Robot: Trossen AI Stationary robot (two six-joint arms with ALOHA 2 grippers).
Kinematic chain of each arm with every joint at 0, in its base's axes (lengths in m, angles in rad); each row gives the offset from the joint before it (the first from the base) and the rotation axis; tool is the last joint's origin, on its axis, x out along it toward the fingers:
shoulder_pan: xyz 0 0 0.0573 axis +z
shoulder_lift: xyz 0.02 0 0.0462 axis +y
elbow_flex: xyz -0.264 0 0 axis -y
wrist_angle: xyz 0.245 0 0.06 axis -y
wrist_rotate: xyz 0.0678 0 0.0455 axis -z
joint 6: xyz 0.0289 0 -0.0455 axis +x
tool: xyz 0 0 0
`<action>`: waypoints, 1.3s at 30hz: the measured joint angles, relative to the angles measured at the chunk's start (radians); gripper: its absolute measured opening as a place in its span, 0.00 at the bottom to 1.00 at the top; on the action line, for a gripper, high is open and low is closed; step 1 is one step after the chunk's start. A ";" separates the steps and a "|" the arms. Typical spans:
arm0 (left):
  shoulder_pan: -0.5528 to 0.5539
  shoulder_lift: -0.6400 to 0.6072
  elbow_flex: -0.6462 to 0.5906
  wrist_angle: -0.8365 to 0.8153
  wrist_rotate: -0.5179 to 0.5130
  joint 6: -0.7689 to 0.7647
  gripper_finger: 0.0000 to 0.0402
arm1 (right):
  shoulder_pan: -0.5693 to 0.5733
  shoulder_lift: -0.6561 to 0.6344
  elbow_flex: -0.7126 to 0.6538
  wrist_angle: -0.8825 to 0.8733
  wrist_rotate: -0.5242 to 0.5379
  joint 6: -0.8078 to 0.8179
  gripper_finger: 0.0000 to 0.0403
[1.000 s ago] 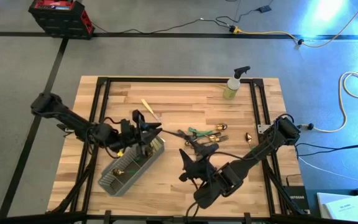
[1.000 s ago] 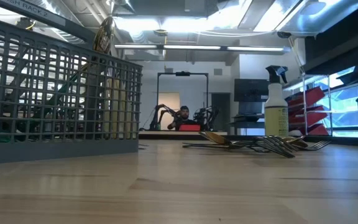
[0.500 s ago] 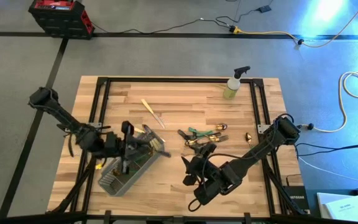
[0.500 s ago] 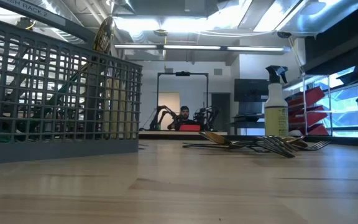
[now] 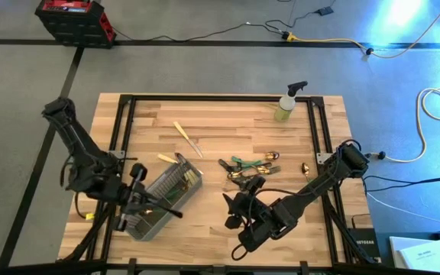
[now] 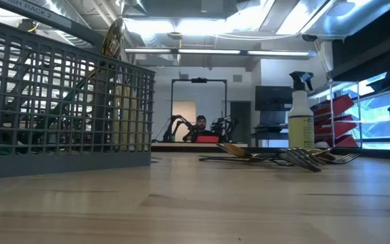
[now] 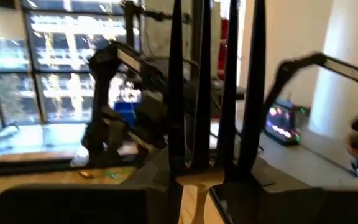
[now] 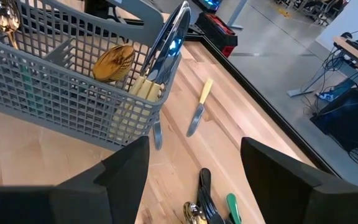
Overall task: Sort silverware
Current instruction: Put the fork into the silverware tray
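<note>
1. Overhead, we saw the left gripper (image 5: pixel 176 214) poised over the grey wire-mesh caddy (image 5: pixel 161 200), and we could not tell whether its fingers clasped anything.
2. We found the right gripper (image 5: pixel 234 208) well above the wooden table (image 5: pixel 228 130) with fingers parted and empty.
3. We noted gold-headed silverware (image 5: pixel 247 165) heaped mid-table beyond the right gripper, more pieces standing in the caddy, and a cream-handled knife (image 5: pixel 187 140) lying apart near it.
4. We saw a yellow-green spray bottle (image 5: pixel 287 103) at the far edge.
</note>
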 joint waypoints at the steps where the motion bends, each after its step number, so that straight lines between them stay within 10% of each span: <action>1: -0.016 -0.008 0.000 -0.023 -0.005 -0.015 0.18 | 0.000 0.000 0.000 0.000 -0.001 0.000 0.59; 39: -0.367 -0.030 0.000 -0.290 -0.162 -0.097 0.18 | 0.000 0.000 0.000 0.008 -0.003 0.000 0.59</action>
